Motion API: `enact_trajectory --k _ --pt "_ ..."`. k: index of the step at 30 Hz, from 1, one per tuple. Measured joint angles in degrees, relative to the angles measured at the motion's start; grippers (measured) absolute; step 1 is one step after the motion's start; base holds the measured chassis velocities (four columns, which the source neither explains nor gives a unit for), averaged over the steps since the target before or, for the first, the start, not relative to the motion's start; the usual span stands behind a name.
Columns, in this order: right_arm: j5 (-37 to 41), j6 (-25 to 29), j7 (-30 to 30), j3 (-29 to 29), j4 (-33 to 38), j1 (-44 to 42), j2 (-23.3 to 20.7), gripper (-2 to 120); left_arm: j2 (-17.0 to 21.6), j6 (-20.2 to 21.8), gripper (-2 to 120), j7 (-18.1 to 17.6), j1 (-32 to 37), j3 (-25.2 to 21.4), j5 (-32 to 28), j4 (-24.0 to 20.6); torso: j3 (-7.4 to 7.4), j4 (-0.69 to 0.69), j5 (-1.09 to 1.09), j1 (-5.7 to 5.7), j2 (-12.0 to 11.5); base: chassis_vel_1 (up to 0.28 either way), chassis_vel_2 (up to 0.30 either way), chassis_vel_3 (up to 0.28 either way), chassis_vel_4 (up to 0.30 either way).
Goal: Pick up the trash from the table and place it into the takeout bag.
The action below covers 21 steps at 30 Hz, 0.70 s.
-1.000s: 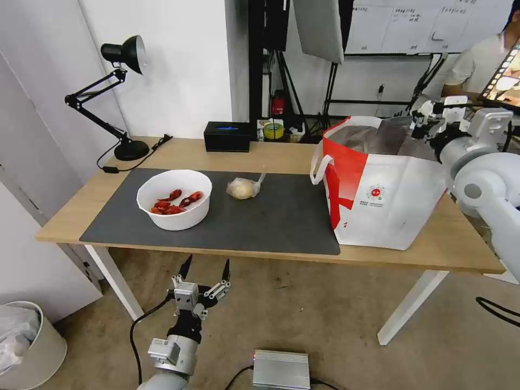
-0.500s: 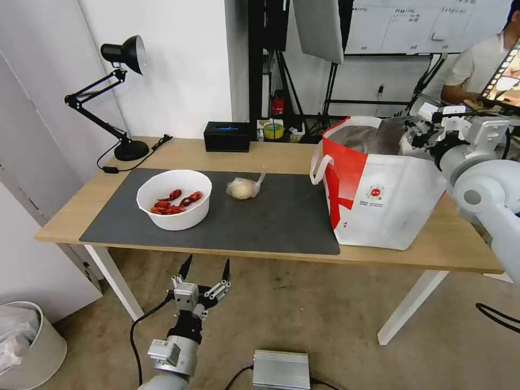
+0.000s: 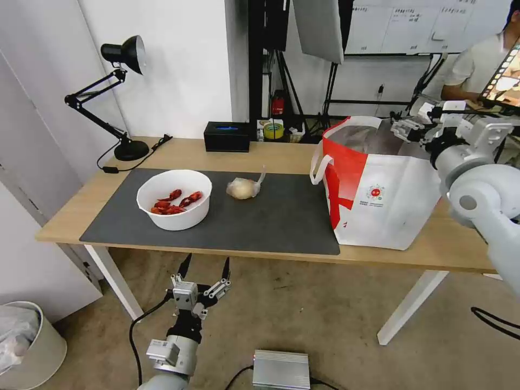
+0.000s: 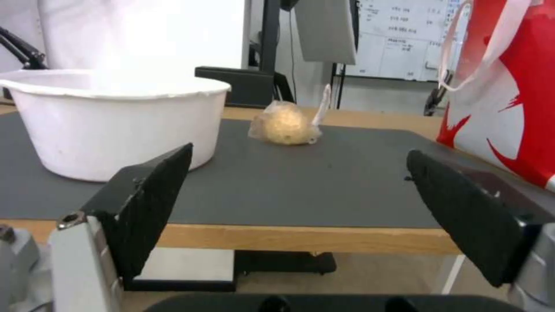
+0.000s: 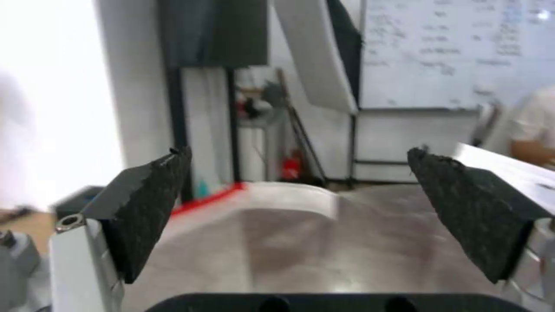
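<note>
Head view, my right gripper (image 3: 403, 129) jaws wide above takeout bag (image 3: 385, 195) rim, left gripper (image 3: 206, 266) jaws wide below counter (image 3: 281, 151) front edge, open mat (image 3: 281, 216) between bowl (image 3: 174, 199) and bag.

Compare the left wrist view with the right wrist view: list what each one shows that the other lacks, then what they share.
Left wrist view alone: the white bowl, the clear bag around a beige lump, the dark mat on the table, and the open left gripper low before the table edge.
Right wrist view alone: the open right gripper over the foil lining.
Shared: the takeout bag, seen from outside in one and from above its mouth in the other.
</note>
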Motion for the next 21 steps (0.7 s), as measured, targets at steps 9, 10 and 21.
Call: enact_trajectory --k 9,10,21 --pt "-4.36 7.12 -3.94 0.48 6.84 -7.42 1.34 96 0.24 0.02 100 -0.01 0.86 -0.61 0.01 -0.90 0.00 0.00 0.00 -0.01 0.01 0.000 0.000 0.000 0.000" --pt "-5.41 8.06 -4.38 0.52 7.85 -8.76 1.72 96 0.20 0.02 100 -0.01 0.99 -0.61 0.08 -0.98 0.00 0.00 0.00 -0.01 0.00 0.000 0.000 0.000 0.000" --pt "-13.70 12.77 -6.97 -0.14 13.66 -19.37 6.64 95 -0.14 -0.40 100 -0.02 2.18 -0.56 0.75 -1.56 0.00 0.00 0.00 -0.01 0.01 0.000 0.000 0.000 0.000"
